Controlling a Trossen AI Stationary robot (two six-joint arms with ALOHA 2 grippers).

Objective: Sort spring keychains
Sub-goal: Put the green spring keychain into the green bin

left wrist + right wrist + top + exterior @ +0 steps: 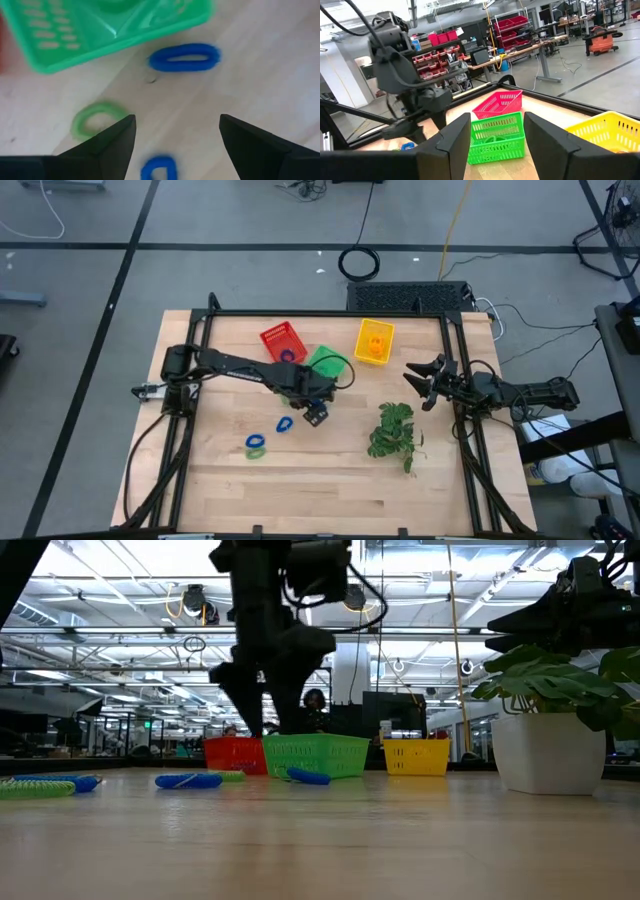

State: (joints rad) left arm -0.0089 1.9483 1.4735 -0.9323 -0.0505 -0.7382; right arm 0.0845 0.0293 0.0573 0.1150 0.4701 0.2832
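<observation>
Seen from above, a pale wooden table [300,470] fills the middle of the frame. Three small plastic mesh baskets sit in a row near its upper edge: red [281,341], green [328,364] and yellow [374,341]. The left gripper [316,415] hangs just below the green basket, near the centre of the frame, its two dark fingers [107,145] spread apart and holding nothing. A blue coiled plastic spring keychain [184,56] lies on the wood just beside the green basket's wall, ahead of those fingers, its long axis crosswise to them. A green coiled loop [92,120] and another blue one [159,169] lie nearby. Lower left of the gripper, a blue-and-green pair [256,445] rests on the table. The right gripper [424,383] waits at centre right, fingers parted and empty, above a leafy green plant sprig [392,433]. The left arm is clearly nearer the loose keychains.
</observation>
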